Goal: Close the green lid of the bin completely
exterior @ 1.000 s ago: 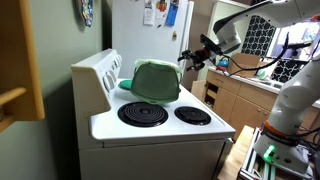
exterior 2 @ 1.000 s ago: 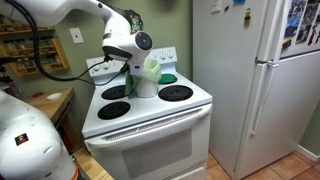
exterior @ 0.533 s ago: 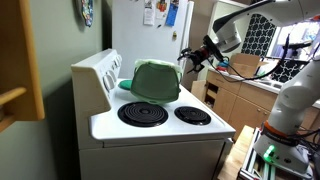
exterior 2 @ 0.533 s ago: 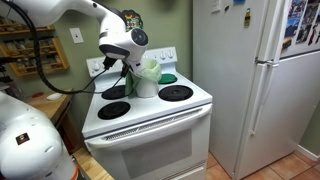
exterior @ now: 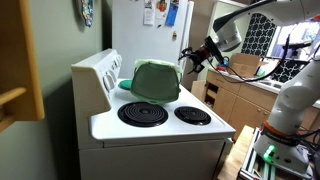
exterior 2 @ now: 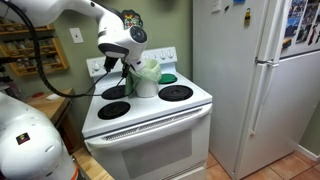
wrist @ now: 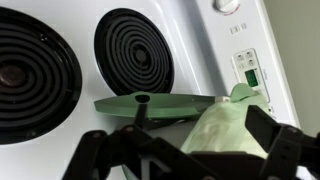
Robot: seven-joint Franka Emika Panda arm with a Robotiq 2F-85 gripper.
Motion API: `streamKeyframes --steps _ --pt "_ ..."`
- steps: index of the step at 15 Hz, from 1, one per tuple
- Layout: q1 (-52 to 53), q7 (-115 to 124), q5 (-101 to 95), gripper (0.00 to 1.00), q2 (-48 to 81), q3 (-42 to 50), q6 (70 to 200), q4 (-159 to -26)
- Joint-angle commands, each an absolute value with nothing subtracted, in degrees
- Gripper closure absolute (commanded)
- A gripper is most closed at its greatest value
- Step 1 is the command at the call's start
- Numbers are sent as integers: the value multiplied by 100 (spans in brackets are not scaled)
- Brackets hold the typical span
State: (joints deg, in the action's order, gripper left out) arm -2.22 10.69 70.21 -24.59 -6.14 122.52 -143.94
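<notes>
The green lid (exterior: pixel 155 80) is a domed flap that stands tilted over the stove top. In the wrist view I see the lid (wrist: pixel 150 103) edge-on, with a pale green liner bag (wrist: pixel 228 125) bulging in front of it. The small whitish bin (exterior 2: pixel 147 86) sits between the back burners. My gripper (exterior: pixel 189 58) hangs beside the lid, apart from it. In the wrist view the gripper (wrist: pixel 185 150) is open, its dark fingers (wrist: pixel 285 145) spread wide with the lid's edge and the bag behind the gap.
A white stove (exterior: pixel 160 128) has coil burners (exterior: pixel 143 113) in front of the bin and a raised back panel (exterior: pixel 97 75). A flat teal disc (exterior 2: pixel 168 77) lies by the bin. A white fridge (exterior 2: pixel 255 80) stands beside the stove.
My gripper has opened to its full width and drawn a little back from the lid. The lid and bin have not visibly moved.
</notes>
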Motion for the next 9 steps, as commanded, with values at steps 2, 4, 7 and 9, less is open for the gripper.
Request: streamKeyframes --steps 2,4,7,9 --pt "-100 393 6214 0 -2707 -688 12350 -14600" --pt "-24 7 6000 0 -2796 -711 12444 -14665" --pt "114 -622 5802 0 -2892 -755 12703 -14753" --pt "230 -1042 5719 0 -2943 -796 12996 -14843"
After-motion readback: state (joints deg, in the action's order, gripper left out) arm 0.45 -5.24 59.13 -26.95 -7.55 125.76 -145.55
